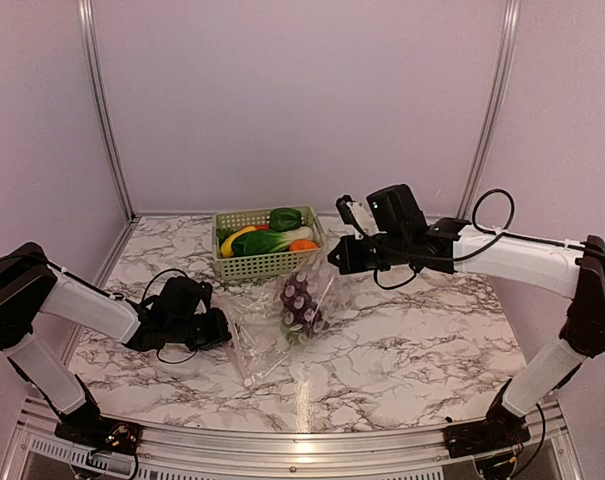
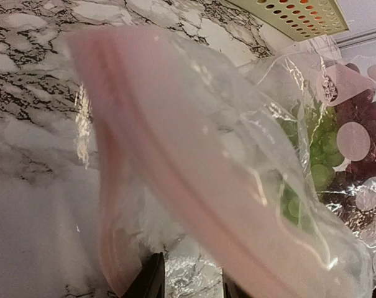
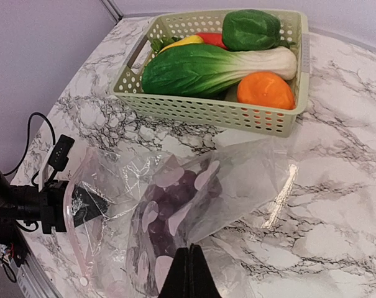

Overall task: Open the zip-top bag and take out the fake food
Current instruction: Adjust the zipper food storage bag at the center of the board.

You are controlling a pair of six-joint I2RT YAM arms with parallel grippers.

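Note:
The clear zip-top bag [image 1: 267, 335] lies on the marble between my arms, with its far corner raised. A purple grape bunch [image 1: 302, 305] shows through the film [image 3: 175, 208]. My right gripper [image 1: 332, 262] hangs over that raised corner. Its fingers are pressed together [image 3: 189, 251], and the bag's folds run up to their tips. My left gripper [image 1: 220, 330] is at the bag's left edge, fingers apart [image 2: 191, 285], with crinkled film between them. The pink zip strip [image 2: 175, 186] crosses just ahead. More fake food, a bok choy [image 3: 206, 65] and an orange [image 3: 265, 90], fills the basket.
The pale green lattice basket [image 1: 262, 265] stands just behind the bag and close to my right gripper. It also holds a green pepper [image 3: 250, 28] and yellow and red pieces. Enclosure walls stand behind and to both sides. A black cable [image 1: 162, 280] loops beside my left wrist.

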